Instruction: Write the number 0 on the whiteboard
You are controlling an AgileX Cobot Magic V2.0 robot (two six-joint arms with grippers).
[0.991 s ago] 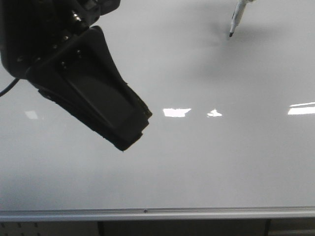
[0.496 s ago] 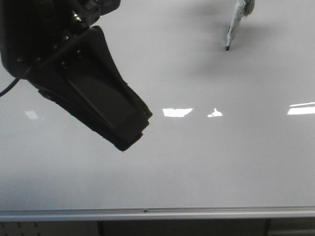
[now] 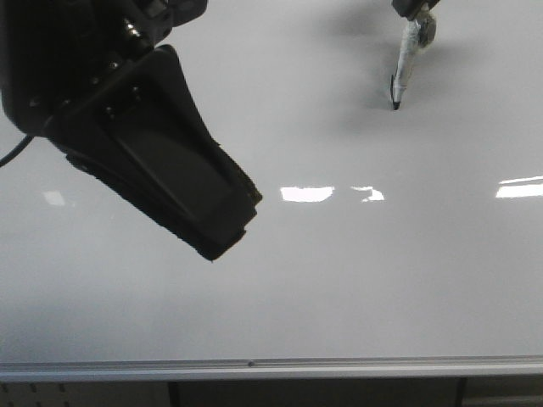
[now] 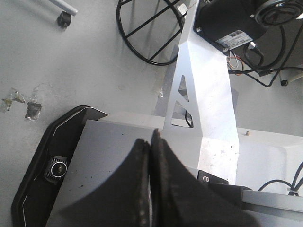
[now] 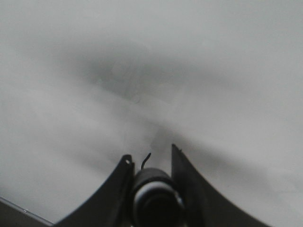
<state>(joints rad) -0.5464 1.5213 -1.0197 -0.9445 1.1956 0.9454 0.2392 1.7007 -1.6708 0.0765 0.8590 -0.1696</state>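
Pressure should stay light and even as the right gripper (image 5: 150,163), its jaws clamped on the marker (image 3: 404,69), traces the number 0 (image 5: 146,161), only a short black mark so far at the tip. The marker's long axis stands steep, tip down on the far right of the whiteboard (image 3: 356,280). The left gripper (image 4: 150,156) is closed, empty, off the board.

The large black left gripper (image 3: 212,229) hides the glossy grey-white whiteboard's (image 3: 356,288) left part, its upper body cut off. The slim grey marker's (image 3: 404,68) top is cropped; the right wrist view is blurred around a tiny dark stroke (image 5: 146,160).
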